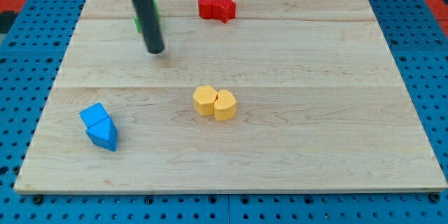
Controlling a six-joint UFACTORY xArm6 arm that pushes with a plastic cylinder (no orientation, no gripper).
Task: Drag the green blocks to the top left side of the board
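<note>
Taking the pale wooden tabletop (315, 112) as our landmark, we start at its near edge, toward the view's bottom. Closest to that edge, near the tabletop's bottom left corner, sit 2 blue blocks (99, 127) touching each other: 1 looks like a cube, the other a wedge or triangular piece. Further in, close to the tabletop's centre, we see 2 yellow blocks (215, 102) pressed together, 1 roughly hexagonal, the other rounded. Beyond those, in the tabletop's top left part, our dark rod comes down from the view's top, and my tip (155, 50) rests on the wood. Directly behind the rod, a green block (145, 19) shows only as slivers on both sides of it, so we cannot tell its shape or count. We have no pincer, only the rod. Farthest off, at the tabletop's top edge near its middle, lie 2 red blocks (215, 7) touching, irregular in outline.
</note>
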